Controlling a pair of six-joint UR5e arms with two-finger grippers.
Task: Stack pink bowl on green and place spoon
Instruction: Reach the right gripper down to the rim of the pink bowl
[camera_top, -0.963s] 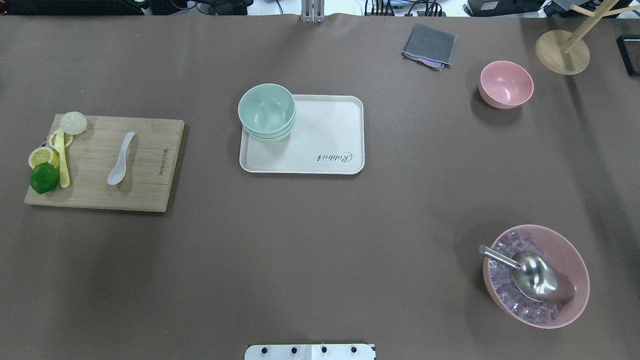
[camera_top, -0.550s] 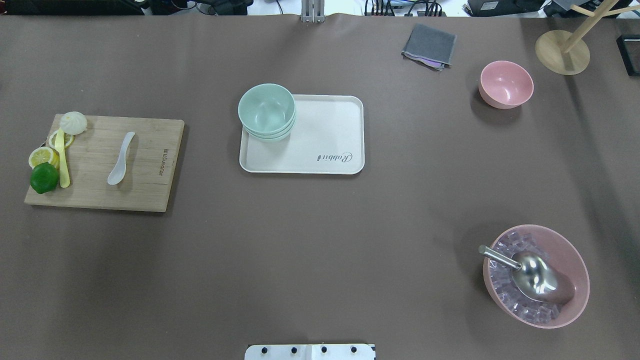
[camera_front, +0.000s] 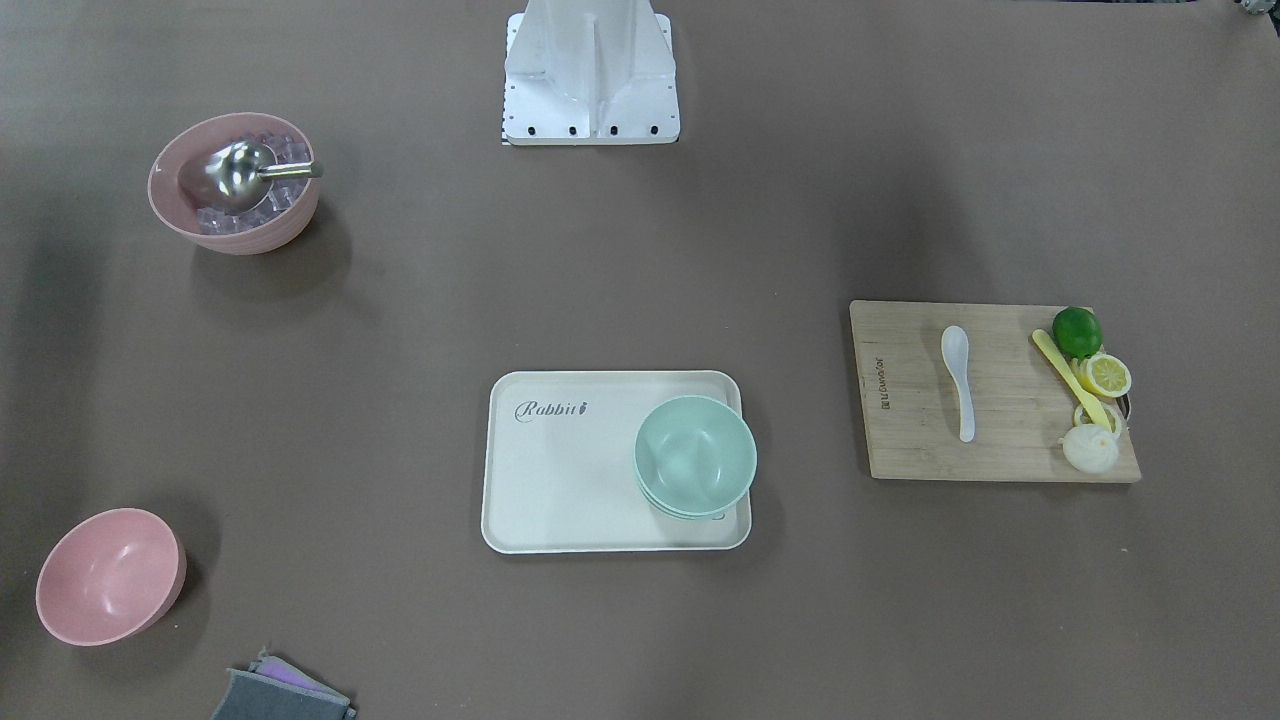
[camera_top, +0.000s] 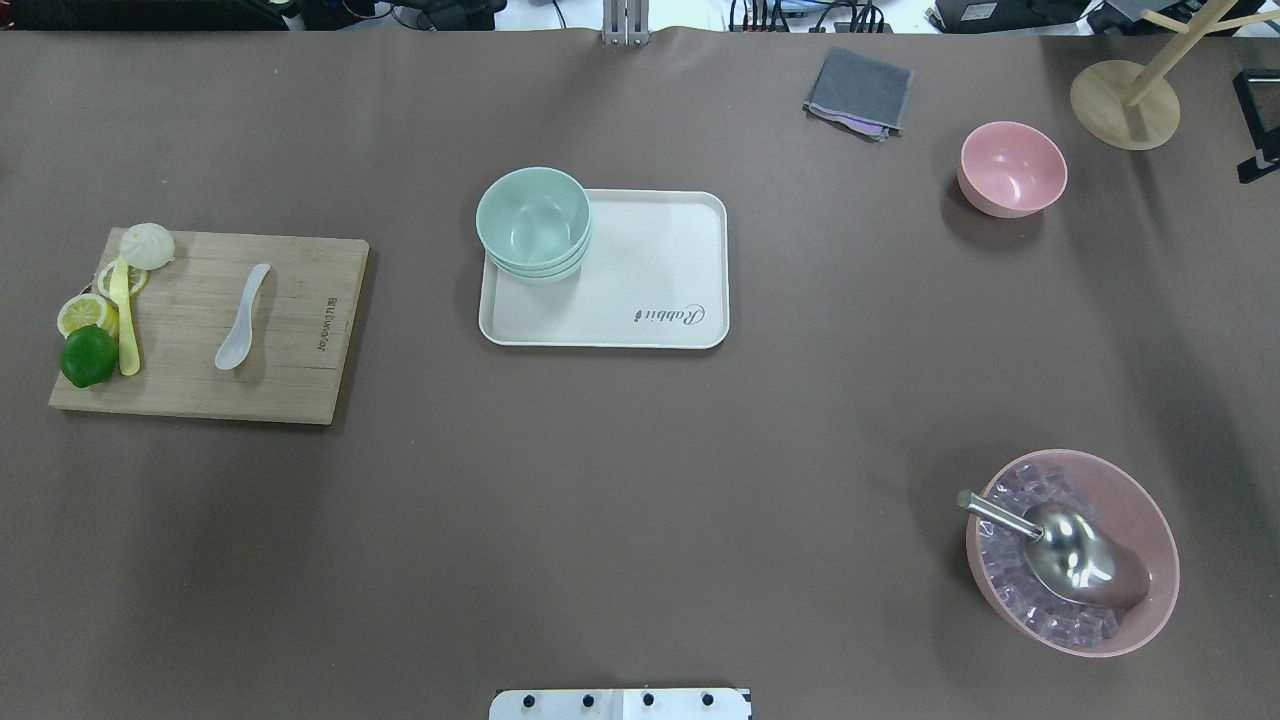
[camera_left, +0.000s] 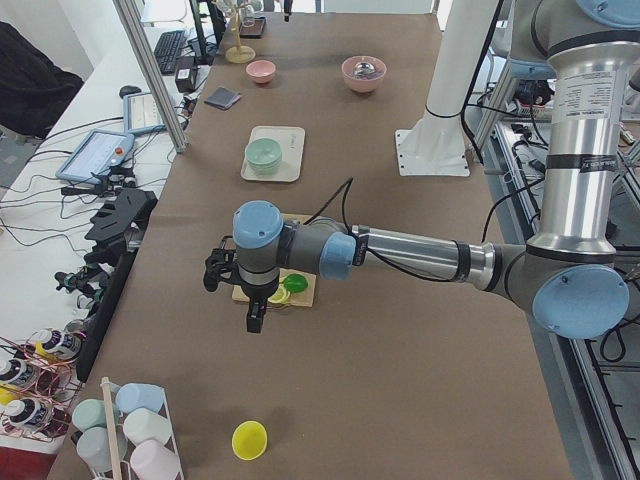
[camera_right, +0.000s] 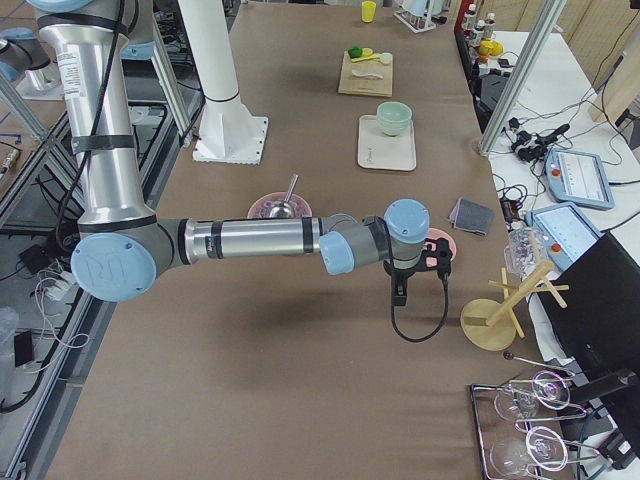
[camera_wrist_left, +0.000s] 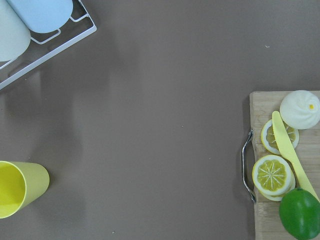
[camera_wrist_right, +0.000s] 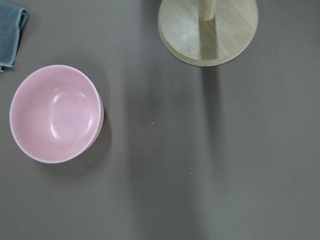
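The tray (camera_top: 650, 270) says "Rabbit", with the green bowls (camera_top: 533, 215) stacked in its 10 o'clock corner, seen from overhead. From there the pink bowl (camera_top: 1012, 167) sits toward 3 o'clock, and the spoon (camera_top: 242, 318) is on the cutting board (camera_top: 300, 360) at 9. As for the left gripper (camera_left: 252, 322) and right gripper (camera_right: 400, 293), can't tell if they're apart or together.

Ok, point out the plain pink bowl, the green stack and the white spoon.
pink bowl (camera_top: 1012, 170): overhead view, inner floor.
green stack (camera_top: 532, 220): overhead view, top bowl's inside.
spoon (camera_top: 244, 318): overhead view, handle near scoop.
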